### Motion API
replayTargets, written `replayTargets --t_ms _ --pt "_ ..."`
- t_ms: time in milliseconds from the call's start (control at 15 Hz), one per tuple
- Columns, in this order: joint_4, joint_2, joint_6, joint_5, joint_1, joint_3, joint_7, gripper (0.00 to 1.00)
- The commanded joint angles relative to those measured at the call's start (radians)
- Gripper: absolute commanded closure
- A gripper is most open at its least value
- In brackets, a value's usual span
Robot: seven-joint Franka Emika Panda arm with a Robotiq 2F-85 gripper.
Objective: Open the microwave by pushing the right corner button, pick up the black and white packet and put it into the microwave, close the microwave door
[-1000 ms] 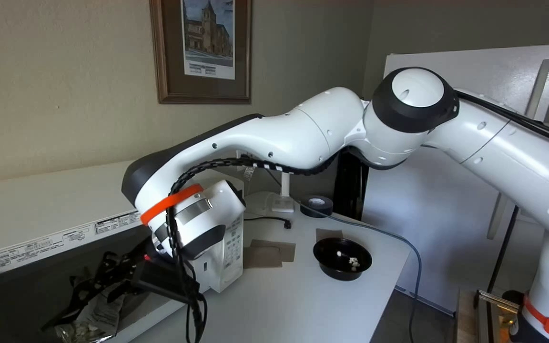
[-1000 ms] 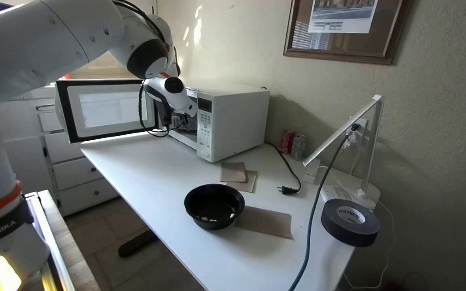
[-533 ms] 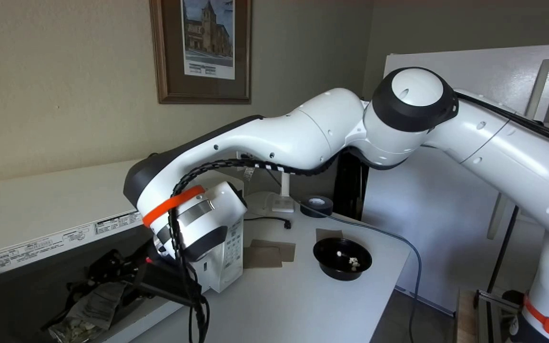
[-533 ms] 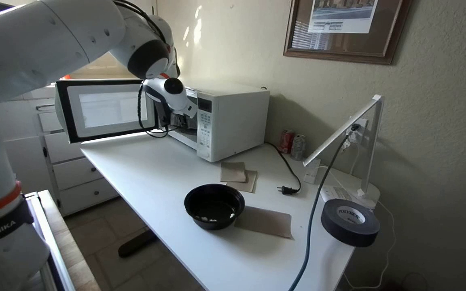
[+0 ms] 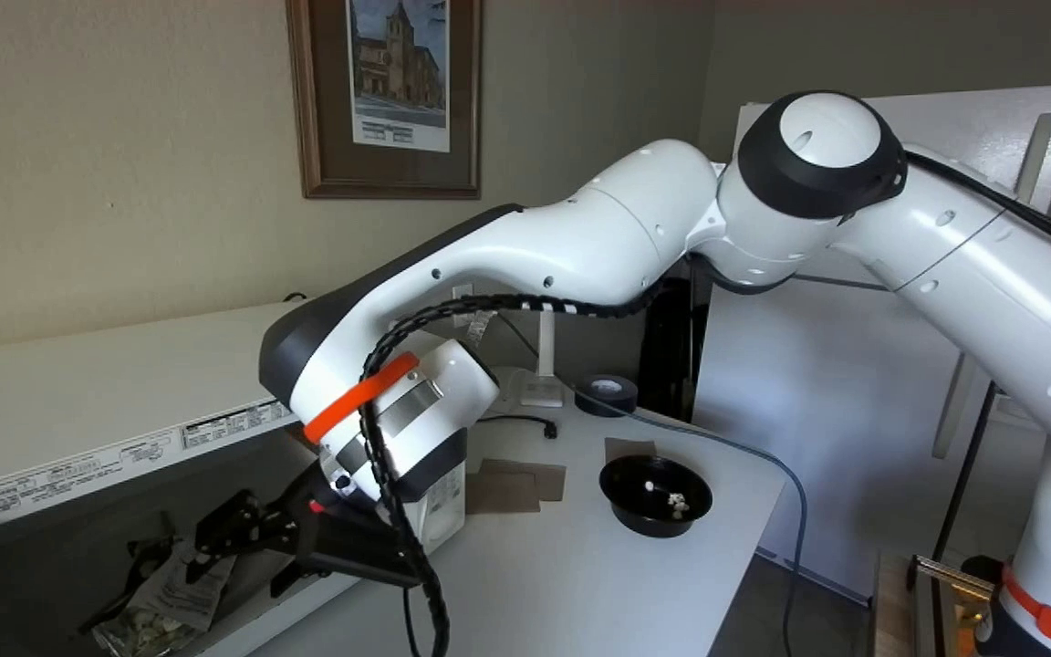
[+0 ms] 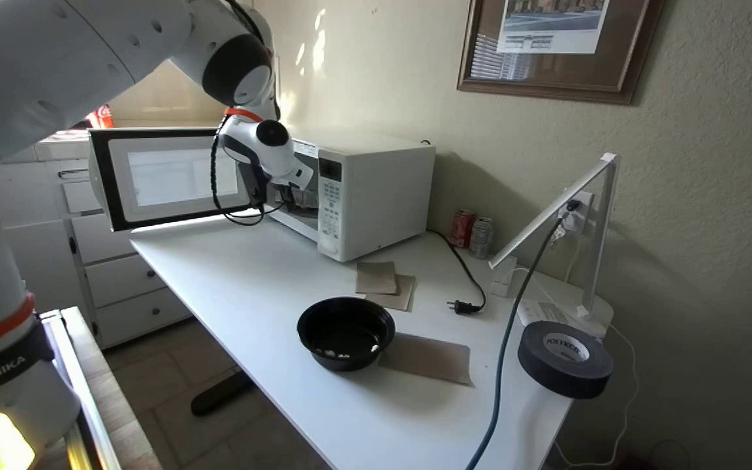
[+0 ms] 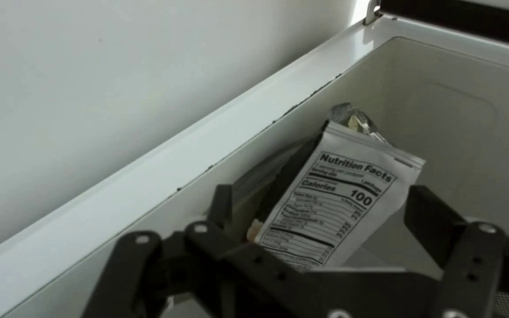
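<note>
The black and white packet [image 7: 349, 190] lies inside the microwave [image 6: 389, 202]. In the wrist view its white face, printed "Nutrition Facts", is turned to the camera, and a crumpled silvery part and some pale bits show at its edges. The end effector [image 7: 323, 207] has its fingers spread wide, one to either side of the packet in that view, and pinches nothing; whether a finger touches the packet cannot be told.

In both exterior views the white arm [image 5: 562, 251] reaches to the mouth of the cavity, a black cable [image 5: 379, 456] hanging along its wrist. The microwave door [image 6: 173, 173] stands swung wide open, partly behind the arm in an exterior view, and the keypad panel [image 6: 330, 215] borders the opening on the opposite side.

The microwave stands on the white worktop [image 6: 245, 274]. Farther along sits a black bowl [image 6: 343, 312] with a few white bits in it. Two brown cards [image 6: 376, 277] overlap near the microwave, and another brown card [image 6: 431, 358] lies just beside the bowl. A black plug [image 6: 464, 307] rests on the worktop at the end of its cord. Near the wall stand a red can [image 6: 462, 227] and a silvery can [image 6: 481, 236]; a roll of dark tape [image 6: 562, 378] lies flat at the far end.
</note>
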State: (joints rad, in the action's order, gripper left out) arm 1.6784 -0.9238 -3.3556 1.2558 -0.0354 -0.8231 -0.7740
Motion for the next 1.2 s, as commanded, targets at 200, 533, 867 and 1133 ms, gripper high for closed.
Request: replayTargets --t_ms 200,533,867,1133 --pt "0.289 0.291 0.133 0.002 -0.018 0.050 -0.026 0.00" --pt "0.443 0.514 0.368 -0.175 0.038 0.144 0.076 0.00" --pt "0.410 0.672 0.635 -0.444 0.082 0.224 0.132 0.00" --pt "0.313 0.720 0.831 -0.545 0.131 0.261 0.071 0.00"
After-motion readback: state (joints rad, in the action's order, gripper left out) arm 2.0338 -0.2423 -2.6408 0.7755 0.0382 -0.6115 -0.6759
